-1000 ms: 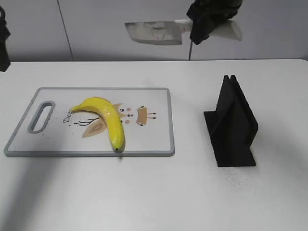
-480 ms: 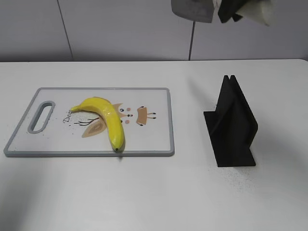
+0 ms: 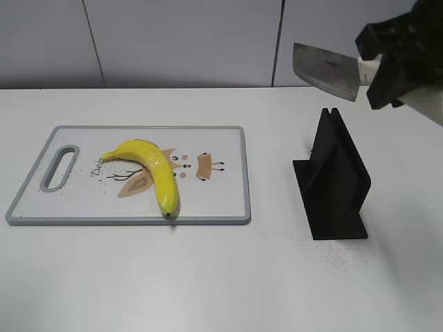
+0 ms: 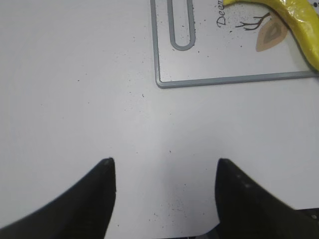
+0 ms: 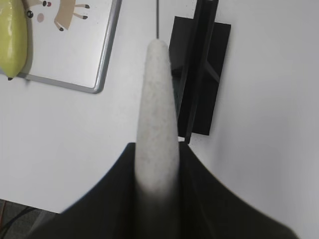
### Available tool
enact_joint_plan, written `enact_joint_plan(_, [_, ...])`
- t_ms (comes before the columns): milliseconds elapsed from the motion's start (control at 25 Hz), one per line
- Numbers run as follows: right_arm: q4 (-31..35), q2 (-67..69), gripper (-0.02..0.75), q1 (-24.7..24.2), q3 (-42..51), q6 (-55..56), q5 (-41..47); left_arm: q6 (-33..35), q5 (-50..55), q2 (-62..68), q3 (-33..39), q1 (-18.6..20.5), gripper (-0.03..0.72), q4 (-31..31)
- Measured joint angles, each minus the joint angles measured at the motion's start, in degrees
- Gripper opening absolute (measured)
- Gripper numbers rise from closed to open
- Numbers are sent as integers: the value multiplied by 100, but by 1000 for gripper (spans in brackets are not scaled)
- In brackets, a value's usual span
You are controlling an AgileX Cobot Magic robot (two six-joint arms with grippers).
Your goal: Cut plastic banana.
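The plastic banana (image 3: pixel 154 171) lies whole on the white cutting board (image 3: pixel 221 187), dark tip at the board's near edge; it also shows in the left wrist view (image 4: pixel 294 25) and the right wrist view (image 5: pixel 12 40). My right gripper (image 3: pixel 387 69) is shut on the pale handle of a knife (image 3: pixel 324 69), held in the air at the upper right, blade pointing left above the black stand. In the right wrist view the handle (image 5: pixel 158 114) sits between the jaws. My left gripper (image 4: pixel 162 167) is open and empty over bare table, near the board's handle corner.
A black knife stand (image 3: pixel 336 180) stands upright on the white table, right of the board; it also shows in the right wrist view (image 5: pixel 199 74). The board's slot handle (image 3: pixel 61 166) is at its left end. A grey wall runs behind the table.
The right gripper with the knife moved right along the top of the view, partly cut off by its edge, then came down at the right, above the stand. The banana has not moved.
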Motion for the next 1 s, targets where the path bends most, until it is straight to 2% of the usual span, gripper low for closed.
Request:
enact_joint_plan(200, [-117,-614,160,0,825,323,-575,-114,-33,-1132,614,0,590,0])
enact_joint_plan(680, [-199,-1309,160,0,1856,754,-1217,-296,-260,-3734,2289,0,590,0])
enact_joint_plan(1000, [-331,-1324,160,0,2420,1005,-1661,-296,-317,-4964,2427,0,562,63])
